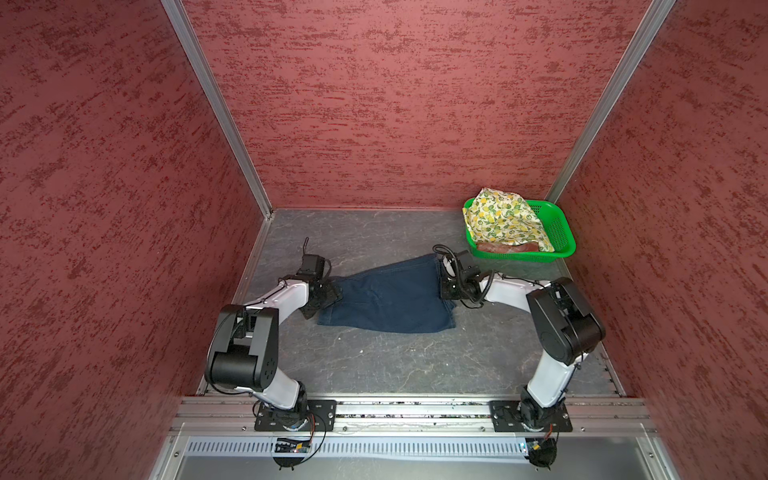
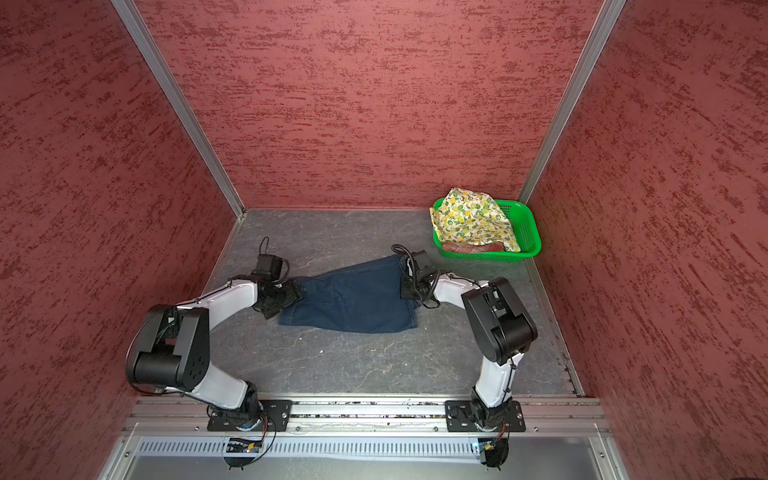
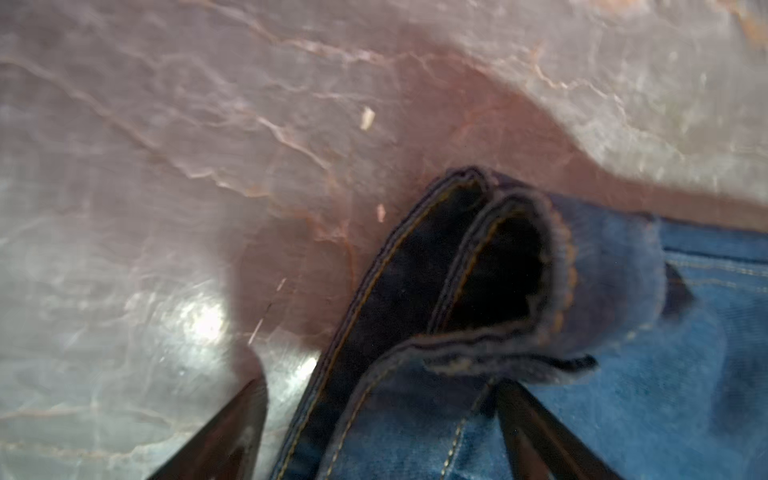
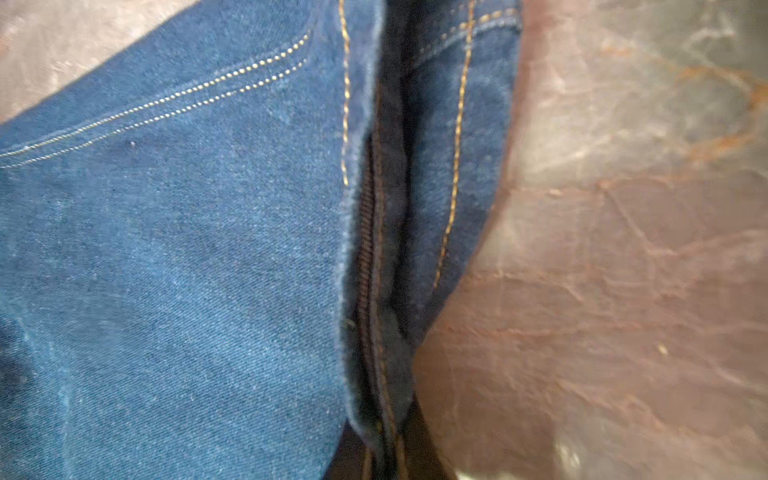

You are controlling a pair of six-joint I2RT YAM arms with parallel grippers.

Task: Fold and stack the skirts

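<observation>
The denim skirt is coarse, matt twill cloth. The bench has a glossy, veined stone-look surface. At its far right corner the basket is shiny perforated plastic, the lemon-print skirt thin matt cloth.

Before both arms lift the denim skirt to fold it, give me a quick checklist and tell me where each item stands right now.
1. Right gripper shut on the denim skirt edge: ok.
2. Left gripper closed on the opposite end: not ok; jaws open, straddling the hem.
3. Denim skirt spread on the table between the grippers: ok.
4. Lemon-print skirt and plaid skirt out of the way in the green basket: ok.
5. Right grip catches all layers: cannot tell.
</observation>
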